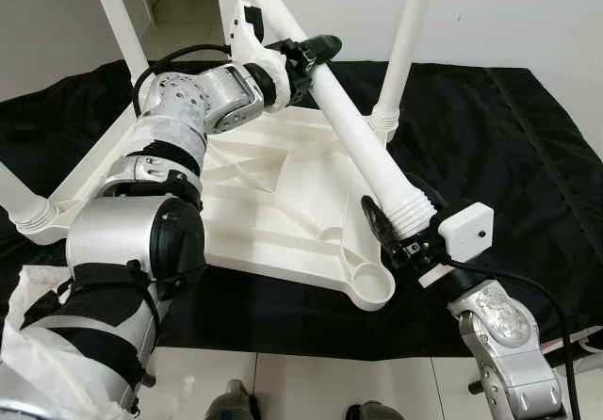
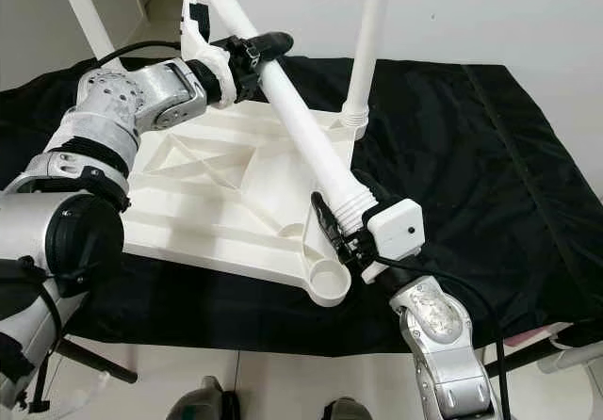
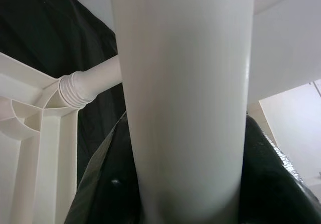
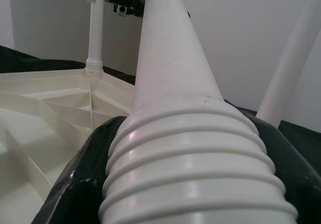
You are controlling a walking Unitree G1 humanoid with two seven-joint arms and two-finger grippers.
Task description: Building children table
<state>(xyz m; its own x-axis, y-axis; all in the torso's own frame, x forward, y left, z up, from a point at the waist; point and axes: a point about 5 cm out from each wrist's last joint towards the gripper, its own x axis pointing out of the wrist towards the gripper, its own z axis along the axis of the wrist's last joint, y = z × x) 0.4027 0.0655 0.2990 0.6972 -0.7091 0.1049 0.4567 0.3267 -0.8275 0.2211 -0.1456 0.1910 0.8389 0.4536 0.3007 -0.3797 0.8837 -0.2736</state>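
**White leg, last socket**

Both claws grasp the long white plastic table leg [image 1: 363, 142]: left claw [image 1: 306, 57] high, right claw [image 1: 400, 227] at its ribbed end, just above the upturned white tabletop's [image 1: 273, 203] open corner socket [image 1: 369, 283]. Stand it upright before twisting in.

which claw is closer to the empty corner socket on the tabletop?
Right. The right claw grips the loose leg at its threaded end, just above and beside the empty socket. The left claw holds the same leg higher up, over the tabletop's far side.
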